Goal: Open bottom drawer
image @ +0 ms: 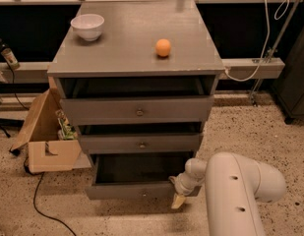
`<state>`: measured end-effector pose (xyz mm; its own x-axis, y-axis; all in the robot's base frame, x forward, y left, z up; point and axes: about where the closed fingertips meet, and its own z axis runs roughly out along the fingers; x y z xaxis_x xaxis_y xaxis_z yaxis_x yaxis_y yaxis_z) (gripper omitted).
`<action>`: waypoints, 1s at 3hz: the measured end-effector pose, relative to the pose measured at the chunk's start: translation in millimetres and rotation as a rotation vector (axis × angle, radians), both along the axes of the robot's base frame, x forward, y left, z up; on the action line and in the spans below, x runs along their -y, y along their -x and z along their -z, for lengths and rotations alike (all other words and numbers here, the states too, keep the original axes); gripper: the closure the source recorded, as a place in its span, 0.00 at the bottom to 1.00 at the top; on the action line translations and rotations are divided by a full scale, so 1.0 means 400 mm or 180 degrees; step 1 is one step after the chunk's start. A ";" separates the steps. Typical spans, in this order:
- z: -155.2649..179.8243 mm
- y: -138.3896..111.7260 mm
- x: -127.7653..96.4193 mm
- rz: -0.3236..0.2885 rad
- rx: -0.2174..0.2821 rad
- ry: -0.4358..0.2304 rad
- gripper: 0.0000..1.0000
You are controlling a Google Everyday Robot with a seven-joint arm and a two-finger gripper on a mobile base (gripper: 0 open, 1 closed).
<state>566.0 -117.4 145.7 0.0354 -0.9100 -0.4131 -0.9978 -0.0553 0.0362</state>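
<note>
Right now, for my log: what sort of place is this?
Probably a lab: speckled floor, loose cable, cardboard box beside a grey cabinet. The claw is at the bottom drawer, right front corner.

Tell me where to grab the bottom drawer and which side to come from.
Take the small round knob centred on the front of the bottom drawer, coming straight in from the front: it juts forward, and a centred pull should keep the drawer square. The gripper sits at the right end of that front.
</note>
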 end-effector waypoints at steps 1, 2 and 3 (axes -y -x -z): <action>-0.009 -0.002 0.002 0.0004 0.0007 0.0006 0.49; -0.023 -0.007 0.004 0.0004 0.0007 0.0006 0.73; -0.025 0.039 0.005 0.0013 0.0037 -0.0025 0.96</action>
